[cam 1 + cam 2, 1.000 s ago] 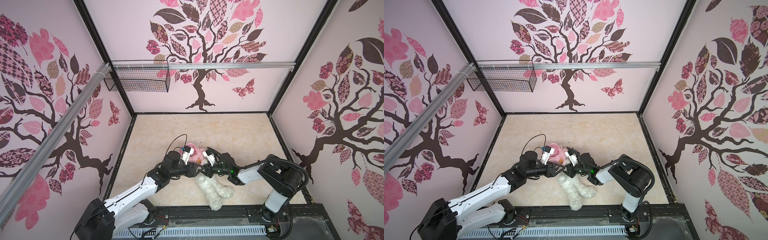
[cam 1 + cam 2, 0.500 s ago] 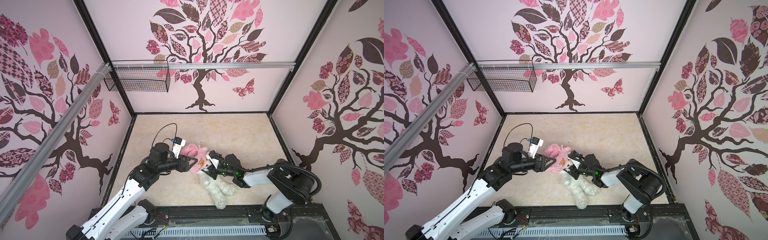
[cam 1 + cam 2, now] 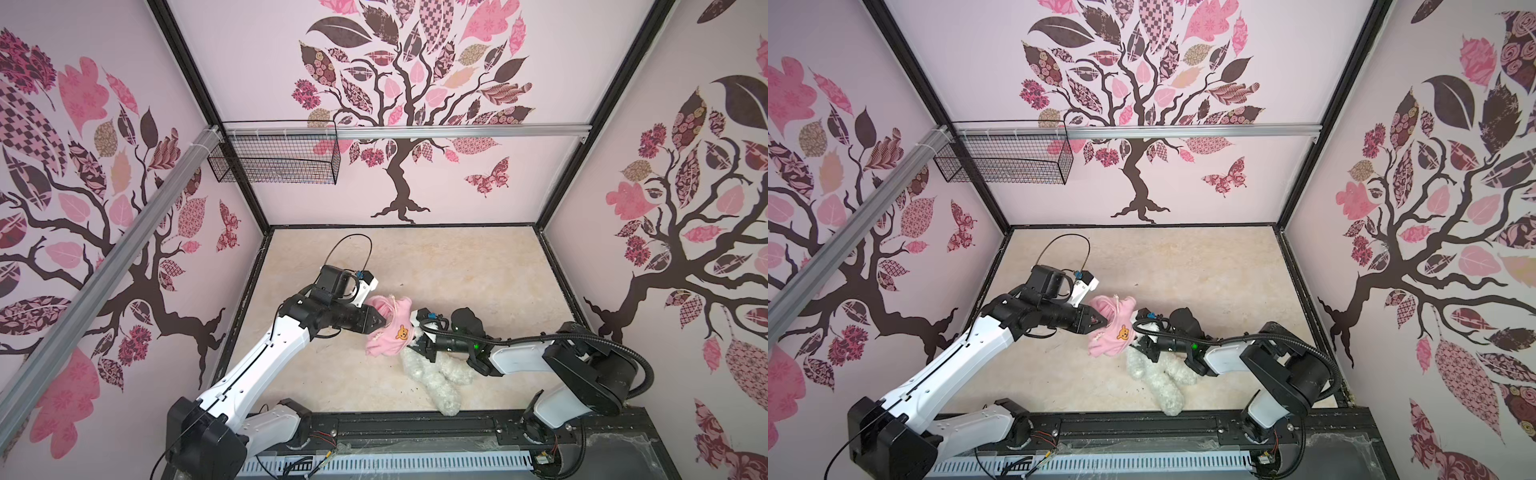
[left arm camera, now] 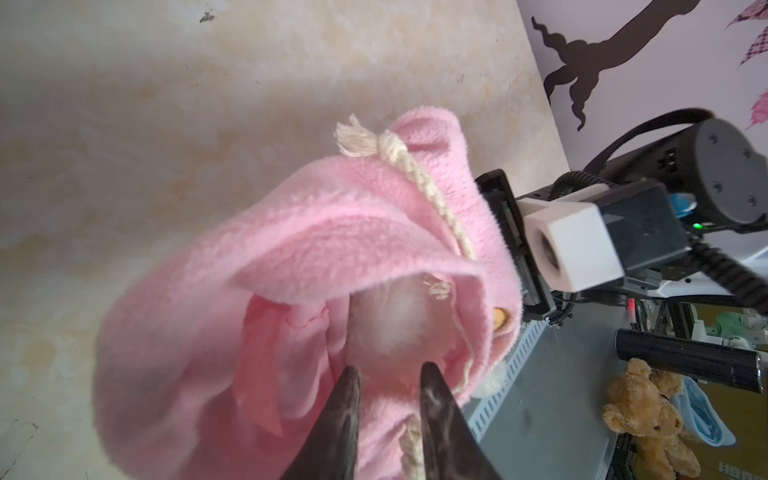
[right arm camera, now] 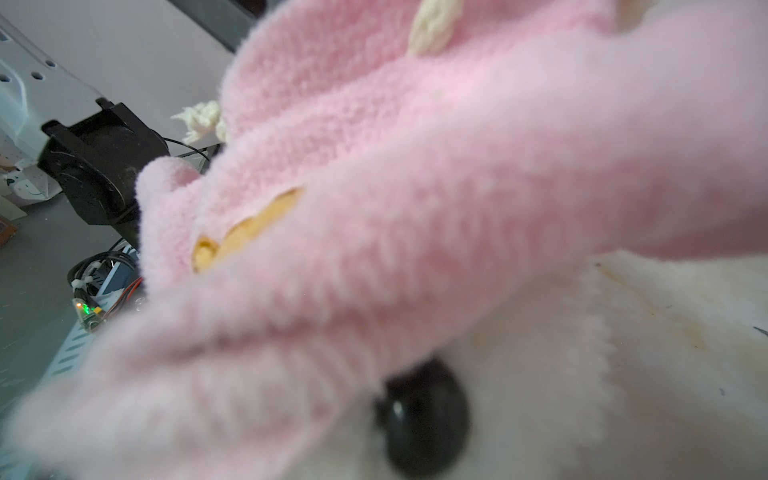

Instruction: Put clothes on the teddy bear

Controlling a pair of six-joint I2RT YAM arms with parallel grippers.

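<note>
The left gripper [image 4: 388, 372] is resting its jaws slightly apart on the pink hooded shirt [image 4: 291, 232]; I cannot tell if they are gripping. Just beyond them, the white, curly-furred teddy bear [image 3: 438, 376] is lying with its head inside the shirt. The right gripper [image 3: 423, 347] is crowding the hem, and its jaws cannot be read.

Bare beige floor [image 3: 457, 266] stretches open toward the back wall [image 3: 478, 208]. Nearer the front, the left arm [image 3: 270, 357] and the right arm [image 3: 519, 353] meet mid-floor — pink shirt [image 3: 390, 332] and teddy bear [image 3: 436, 374] crowd the gap between them.
</note>
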